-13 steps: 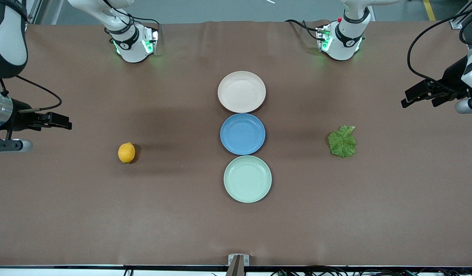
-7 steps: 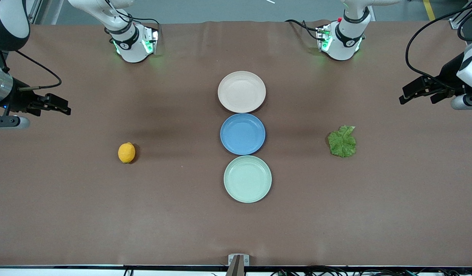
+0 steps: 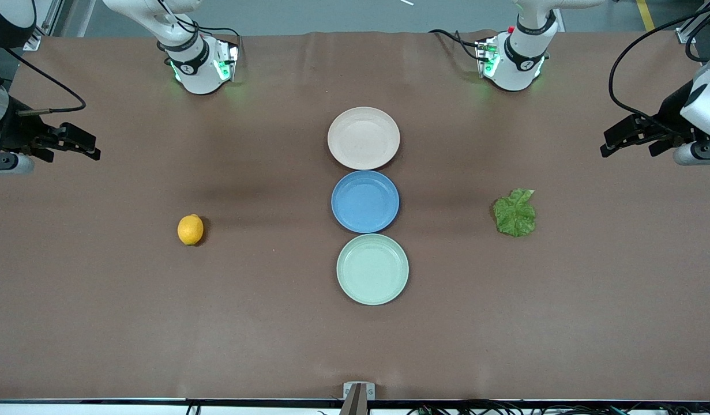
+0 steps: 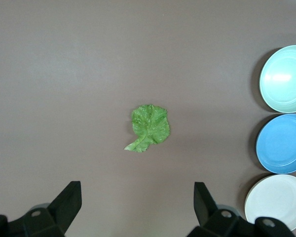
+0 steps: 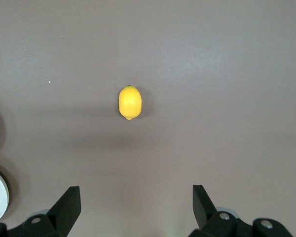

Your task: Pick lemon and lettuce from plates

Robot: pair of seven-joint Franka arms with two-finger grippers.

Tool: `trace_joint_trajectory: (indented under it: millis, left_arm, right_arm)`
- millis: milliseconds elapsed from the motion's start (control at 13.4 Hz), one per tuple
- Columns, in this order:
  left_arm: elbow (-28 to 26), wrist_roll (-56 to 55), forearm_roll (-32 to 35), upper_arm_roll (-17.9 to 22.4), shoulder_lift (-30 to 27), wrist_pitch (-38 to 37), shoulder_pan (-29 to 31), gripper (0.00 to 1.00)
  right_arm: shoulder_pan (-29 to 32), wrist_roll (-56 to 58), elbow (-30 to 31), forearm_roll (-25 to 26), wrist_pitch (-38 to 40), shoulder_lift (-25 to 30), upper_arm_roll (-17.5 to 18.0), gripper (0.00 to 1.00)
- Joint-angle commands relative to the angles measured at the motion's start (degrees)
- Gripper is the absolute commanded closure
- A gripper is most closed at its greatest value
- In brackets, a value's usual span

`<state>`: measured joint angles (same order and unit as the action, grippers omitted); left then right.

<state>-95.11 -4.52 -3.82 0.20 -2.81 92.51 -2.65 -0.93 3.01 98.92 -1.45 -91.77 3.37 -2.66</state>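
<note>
The lemon (image 3: 190,229) lies on the bare table toward the right arm's end, off any plate; it also shows in the right wrist view (image 5: 130,102). The lettuce (image 3: 515,213) lies flat on the table toward the left arm's end, and shows in the left wrist view (image 4: 149,127). The cream-pink plate (image 3: 363,138) and the mint plate (image 3: 372,269) are empty. My right gripper (image 3: 89,147) is open and empty, high over the table's end; its jaws stand wide (image 5: 136,193). My left gripper (image 3: 607,145) is open and empty, high over its end (image 4: 136,190).
A blue plate (image 3: 365,202), empty, sits between the two other plates in a row down the table's middle. The arm bases (image 3: 202,63) (image 3: 513,60) stand at the edge farthest from the front camera. Cables hang by the left arm (image 3: 631,69).
The right gripper has drawn away from the lemon toward the bases' edge of the table. The left gripper has shifted slightly the same way. Lemon, lettuce and plates have not moved.
</note>
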Motion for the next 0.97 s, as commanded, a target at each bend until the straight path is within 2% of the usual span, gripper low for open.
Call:
trace_joint_trajectory:
  millis: [0, 896]
  left_arm:
    - [0.71, 1.09, 1.1, 0.06, -0.61, 0.13, 0.01, 0.0]
    - [1.86, 3.11, 2.07, -0.2, -0.7, -0.49, 1.06, 0.0]
  right_arm:
    - [1.11, 0.59, 2.42, 0.57, -0.16, 2.6, 1.25, 0.0]
    - [-0.39, 1.65, 2.16, 1.54, -1.48, 2.69, 0.73, 0.0]
